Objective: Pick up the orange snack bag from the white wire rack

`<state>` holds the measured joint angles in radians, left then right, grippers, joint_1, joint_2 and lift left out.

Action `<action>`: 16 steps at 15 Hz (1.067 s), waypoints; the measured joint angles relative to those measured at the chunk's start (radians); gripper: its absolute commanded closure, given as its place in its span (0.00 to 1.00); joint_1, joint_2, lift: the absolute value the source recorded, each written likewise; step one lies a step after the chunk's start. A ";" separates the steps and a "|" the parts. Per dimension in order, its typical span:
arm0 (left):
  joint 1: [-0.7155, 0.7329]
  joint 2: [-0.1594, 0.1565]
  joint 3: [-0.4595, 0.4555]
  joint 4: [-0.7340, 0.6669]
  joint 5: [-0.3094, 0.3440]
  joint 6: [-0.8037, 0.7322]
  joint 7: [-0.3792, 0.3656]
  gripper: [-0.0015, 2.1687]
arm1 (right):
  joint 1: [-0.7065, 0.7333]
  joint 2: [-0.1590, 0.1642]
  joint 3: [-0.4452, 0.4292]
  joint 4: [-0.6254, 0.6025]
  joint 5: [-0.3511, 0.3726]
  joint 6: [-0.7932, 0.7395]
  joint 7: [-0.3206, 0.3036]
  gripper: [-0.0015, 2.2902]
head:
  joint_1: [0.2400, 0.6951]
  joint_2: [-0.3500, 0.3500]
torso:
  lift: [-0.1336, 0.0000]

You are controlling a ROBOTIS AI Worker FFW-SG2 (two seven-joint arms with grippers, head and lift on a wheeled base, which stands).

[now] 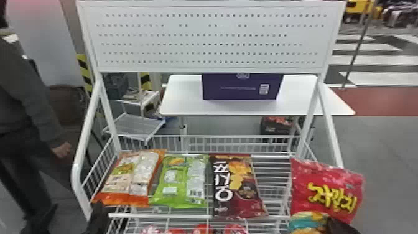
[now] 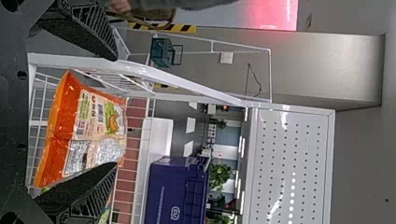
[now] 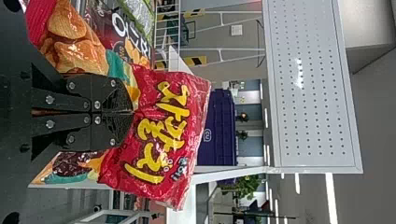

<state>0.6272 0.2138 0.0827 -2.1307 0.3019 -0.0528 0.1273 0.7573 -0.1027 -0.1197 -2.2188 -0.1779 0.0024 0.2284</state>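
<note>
The orange snack bag (image 1: pixel 129 177) lies at the left end of the white wire rack (image 1: pixel 161 215), beside a green bag. My left gripper (image 1: pixel 97 217) is at the rack's front left corner in the head view, just below that bag. In the left wrist view my left gripper (image 2: pixel 114 112) stands open, its fingers wide apart with the orange bag (image 2: pixel 84 135) between and beyond them. My right gripper (image 1: pixel 337 226) is at the lower right, shut on a red snack bag (image 1: pixel 326 186). In the right wrist view the right gripper (image 3: pixel 133 112) pinches the red bag (image 3: pixel 159 135).
A green bag (image 1: pixel 180 180) and a dark red-brown bag (image 1: pixel 238 186) lie on the rack right of the orange one. Red packages (image 1: pixel 202 229) sit on a lower level. A perforated panel (image 1: pixel 205 39) rises above; behind stands a purple box (image 1: pixel 242 87) on a white table (image 1: pixel 183 105).
</note>
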 measured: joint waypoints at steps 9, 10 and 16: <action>-0.003 0.001 0.000 0.000 0.000 0.000 -0.001 0.04 | -0.004 0.000 0.001 0.001 0.000 0.000 0.000 0.97 | 0.57 0.50 | 1.00; -0.009 0.001 -0.004 0.003 0.000 0.000 -0.002 0.04 | -0.005 0.000 0.002 0.001 0.000 0.000 0.000 0.97 | 0.57 0.50 | 1.00; -0.202 0.001 -0.142 0.139 -0.049 0.030 0.006 0.04 | -0.004 0.005 0.006 0.004 0.002 0.000 0.000 0.97 | 0.57 0.50 | 1.00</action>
<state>0.4249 0.2143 -0.0595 -1.9916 0.2527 -0.0232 0.1333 0.7534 -0.0982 -0.1136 -2.2147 -0.1764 0.0024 0.2285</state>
